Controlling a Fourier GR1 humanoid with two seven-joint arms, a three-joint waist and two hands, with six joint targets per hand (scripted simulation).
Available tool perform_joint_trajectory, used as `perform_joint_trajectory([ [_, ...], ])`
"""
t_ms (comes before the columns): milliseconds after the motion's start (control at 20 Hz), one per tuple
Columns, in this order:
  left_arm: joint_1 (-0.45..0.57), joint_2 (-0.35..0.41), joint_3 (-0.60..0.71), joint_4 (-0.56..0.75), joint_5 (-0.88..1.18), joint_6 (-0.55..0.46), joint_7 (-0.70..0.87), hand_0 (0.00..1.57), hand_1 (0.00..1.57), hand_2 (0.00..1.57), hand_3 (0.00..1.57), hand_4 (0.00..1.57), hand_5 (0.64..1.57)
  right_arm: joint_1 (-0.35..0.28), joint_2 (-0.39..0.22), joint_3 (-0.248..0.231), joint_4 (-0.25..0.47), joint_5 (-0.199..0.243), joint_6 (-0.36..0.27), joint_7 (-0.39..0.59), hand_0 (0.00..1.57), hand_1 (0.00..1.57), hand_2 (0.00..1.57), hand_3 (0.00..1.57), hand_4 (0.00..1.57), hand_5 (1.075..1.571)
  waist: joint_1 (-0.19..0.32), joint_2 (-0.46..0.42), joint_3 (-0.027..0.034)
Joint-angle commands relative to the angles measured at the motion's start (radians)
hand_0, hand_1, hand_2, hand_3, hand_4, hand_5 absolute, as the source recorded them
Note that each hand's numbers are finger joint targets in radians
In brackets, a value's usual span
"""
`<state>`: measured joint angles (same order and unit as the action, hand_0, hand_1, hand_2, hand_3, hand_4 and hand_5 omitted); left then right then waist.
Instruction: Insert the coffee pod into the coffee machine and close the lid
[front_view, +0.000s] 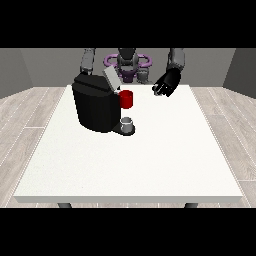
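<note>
The black coffee machine (95, 107) stands on the left half of the table, its grey lid (111, 78) tilted up and open. A red pod holder (126, 99) sticks out of its front, above a small grey cup (128, 123) on the machine's base. The hand at the view's right (168, 82) hangs over the table's far edge, to the right of the machine and apart from it. Its fingers are curled round a small pale thing, apparently the coffee pod (158, 92). Only the arm at the view's left (88, 60) shows; its hand is hidden behind the machine.
The white table (130, 165) stretches wide towards the camera in front of the machine. The robot's torso (128, 62) stands behind the far edge. Wooden floor surrounds the table.
</note>
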<state>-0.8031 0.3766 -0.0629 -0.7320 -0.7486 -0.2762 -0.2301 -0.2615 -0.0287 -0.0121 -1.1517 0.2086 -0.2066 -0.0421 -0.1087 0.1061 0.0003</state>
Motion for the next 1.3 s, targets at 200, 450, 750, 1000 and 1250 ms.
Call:
perform_joint_trajectory([
  [200,-0.032,-0.045,0.01,-0.061,-0.001,-0.091,0.048,1.42,1.42,1.4,1.34,0.56,1.571,0.001,-0.002,-0.014,0.034,-0.017,0.016,-0.013,0.0,0.0,0.0,0.0,0.0,1.571,0.006,-0.052,0.0],
  [450,-0.157,-0.013,0.069,-0.025,0.028,-0.146,0.101,1.42,1.42,1.42,1.38,0.54,1.571,-0.032,0.012,0.027,-0.045,-0.021,0.042,0.028,0.0,0.0,0.0,0.0,0.0,1.571,-0.076,-0.047,-0.0002],
  [750,-0.264,-0.038,0.126,-0.021,0.055,-0.146,0.206,1.2,1.2,1.24,1.26,0.49,1.571,-0.047,0.006,0.038,-0.062,-0.025,0.054,0.03,0.0,0.0,0.0,0.0,0.0,1.571,-0.107,-0.026,0.0],
  [1000,-0.357,0.023,0.162,-0.001,0.062,-0.154,0.182,1.17,1.17,1.25,1.27,0.48,1.571,-0.107,0.022,0.014,-0.09,-0.029,0.01,-0.009,0.0,0.0,0.0,0.0,0.0,1.571,-0.153,0.083,-0.0001],
  [1250,-0.422,0.086,0.193,0.037,0.052,-0.159,0.205,1.22,1.22,1.29,1.24,0.48,1.571,-0.16,-0.033,-0.003,-0.126,-0.041,0.059,0.02,0.0,0.0,0.0,0.0,0.0,1.571,-0.188,0.137,0.0],
])
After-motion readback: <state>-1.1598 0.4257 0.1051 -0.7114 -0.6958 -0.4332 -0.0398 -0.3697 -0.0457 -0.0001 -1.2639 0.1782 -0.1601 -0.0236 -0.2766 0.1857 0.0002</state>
